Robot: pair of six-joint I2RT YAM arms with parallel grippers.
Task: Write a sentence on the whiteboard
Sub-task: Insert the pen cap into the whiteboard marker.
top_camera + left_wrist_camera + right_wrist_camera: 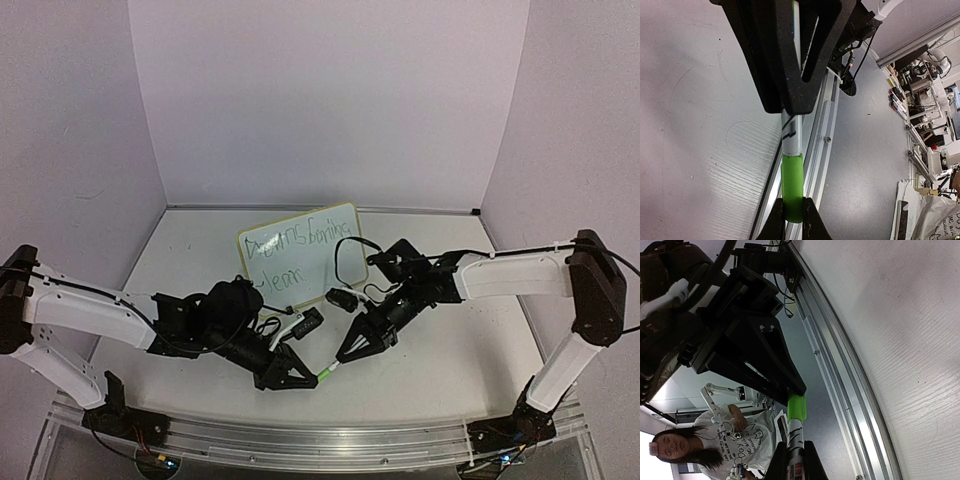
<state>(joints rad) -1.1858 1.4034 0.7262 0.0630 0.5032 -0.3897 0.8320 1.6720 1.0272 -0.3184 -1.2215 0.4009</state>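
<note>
The whiteboard (322,268) stands at the table's middle, tilted. The sentence (300,240) is on it in two lines of green scrawl. In front of it a marker is held between both grippers above the table. My left gripper (303,379) is shut on the marker's green cap (325,375). The left wrist view shows that gripper (792,202) pinching the cap (792,180). My right gripper (349,351) is shut on the marker's white barrel (791,135). The right wrist view shows that gripper (795,442) on the barrel (797,432), with the cap (796,407) seated on the end.
An aluminium rail (300,438) runs along the table's near edge. Pale walls close in the back and both sides. Black cables (350,250) loop off the right wrist in front of the board. A person (670,450) stands beyond the table.
</note>
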